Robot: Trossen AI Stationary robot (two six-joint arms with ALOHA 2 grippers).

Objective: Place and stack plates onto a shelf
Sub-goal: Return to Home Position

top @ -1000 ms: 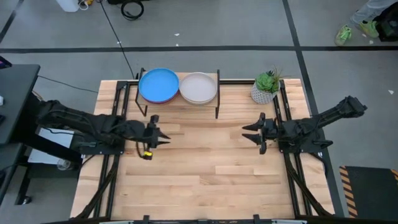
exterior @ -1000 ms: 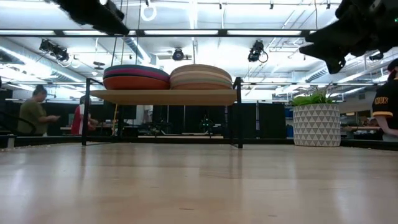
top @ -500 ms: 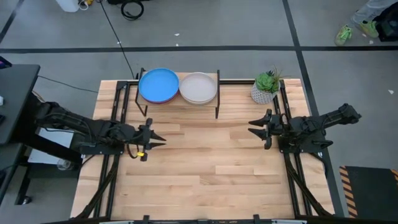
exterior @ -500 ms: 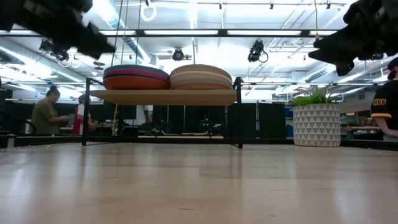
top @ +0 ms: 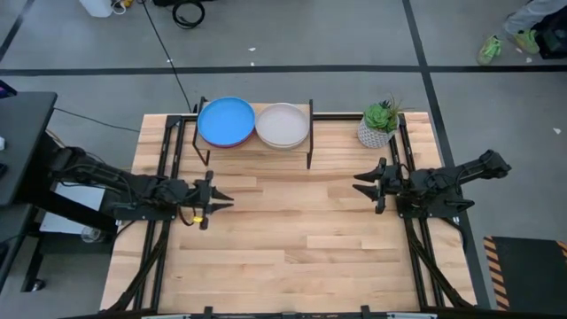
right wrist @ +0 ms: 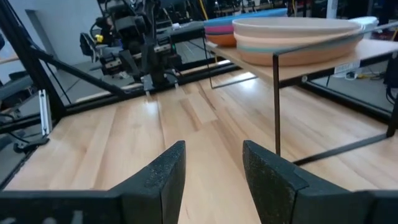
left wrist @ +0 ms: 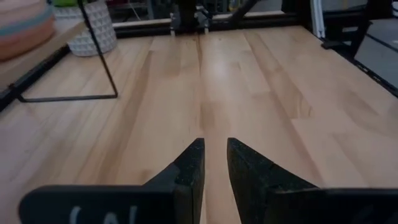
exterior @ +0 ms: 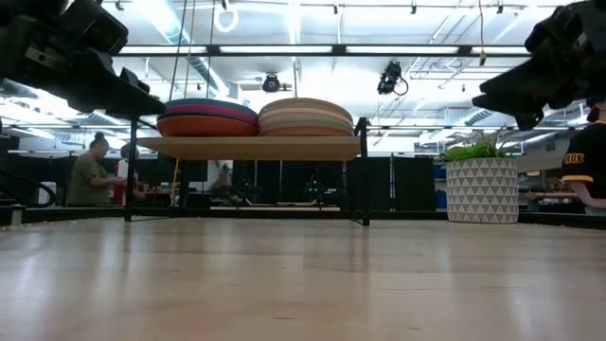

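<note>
Along the near edge the tabletop (top: pixel 292 266) is bare wood w/ no plates on it, so the stacking looks done; I'd judge only the arms' return to rest is left. Mid-table by the left edge, the left gripper (top: pixel 223 197) hangs over the wood, fingers nearly together w/ a slim gap, holding nothing. Opposite, by the right edge, the right gripper (top: pixel 359 184) hangs w/ fingers clearly apart, also empty. A wide free lane lies between them. At the far edge, left of centre, the shelf (exterior: pixel 251 147) carries two stacks side by side, one topped by the bright blue plate (top: pixel 226 120), the other by the pale grey plate (top: pixel 283 125); count per stack can't tell. The plant pot (top: pixel 376 128) sits twd the far right corner, the only obstacle near the right arm.
</note>
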